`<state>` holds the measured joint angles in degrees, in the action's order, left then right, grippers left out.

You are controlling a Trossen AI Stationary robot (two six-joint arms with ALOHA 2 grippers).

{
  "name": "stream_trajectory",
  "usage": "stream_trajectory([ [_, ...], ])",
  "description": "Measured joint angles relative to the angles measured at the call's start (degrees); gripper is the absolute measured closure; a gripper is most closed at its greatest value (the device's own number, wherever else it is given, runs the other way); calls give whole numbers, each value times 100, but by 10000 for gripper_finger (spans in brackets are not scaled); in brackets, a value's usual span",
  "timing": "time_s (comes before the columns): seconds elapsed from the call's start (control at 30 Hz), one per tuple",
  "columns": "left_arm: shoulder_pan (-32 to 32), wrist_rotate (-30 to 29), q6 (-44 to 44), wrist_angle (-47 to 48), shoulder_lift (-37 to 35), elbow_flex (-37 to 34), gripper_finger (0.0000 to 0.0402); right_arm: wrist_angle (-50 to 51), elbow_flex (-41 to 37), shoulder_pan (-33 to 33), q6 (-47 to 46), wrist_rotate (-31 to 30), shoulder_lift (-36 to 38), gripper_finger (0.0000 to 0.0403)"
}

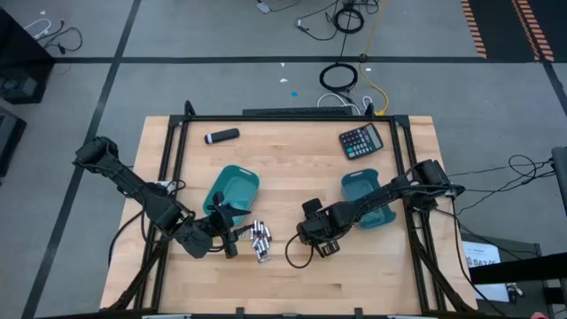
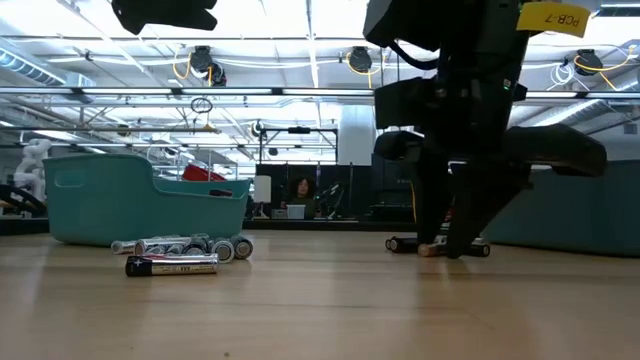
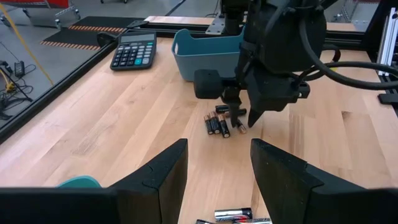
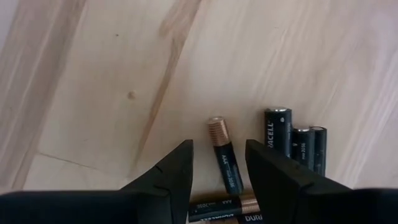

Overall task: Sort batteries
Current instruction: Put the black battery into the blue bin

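The right end effector [image 4: 217,163], fingers apart, straddles a thin dark battery [image 4: 225,157] lying on the worktop [image 4: 112,74]; the left end effector [image 3: 217,171] hovers, also parted.

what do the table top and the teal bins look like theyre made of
Table top: looks like pale wood, matte, with visible grain, a knot and plank seams. Teal bins: likely moulded plastic, smooth uniform colour with rounded rims, slight sheen.

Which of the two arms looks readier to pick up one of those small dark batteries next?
The right. Its gripper is down at the table with open jaws straddling one small dark battery. The left gripper, also open, sits by the silvery batteries, farther from the dark ones.
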<state>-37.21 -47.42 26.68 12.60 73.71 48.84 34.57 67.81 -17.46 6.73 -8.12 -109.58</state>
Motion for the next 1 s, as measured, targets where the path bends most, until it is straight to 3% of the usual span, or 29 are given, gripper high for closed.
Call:
stream_trajectory([
  [0.33, 0, 0, -4, 3, -2, 0, 215, -216, -336, 55, 8, 202, 29, 275],
  [0.6, 0, 0, -38, 15, -2, 0, 215, -176, -352, 156, 105, 794, 20, 385],
  [1.0, 0, 2, -17, 59, -2, -2, 215, 727, 281, 211, 152, 449, 164, 399],
])
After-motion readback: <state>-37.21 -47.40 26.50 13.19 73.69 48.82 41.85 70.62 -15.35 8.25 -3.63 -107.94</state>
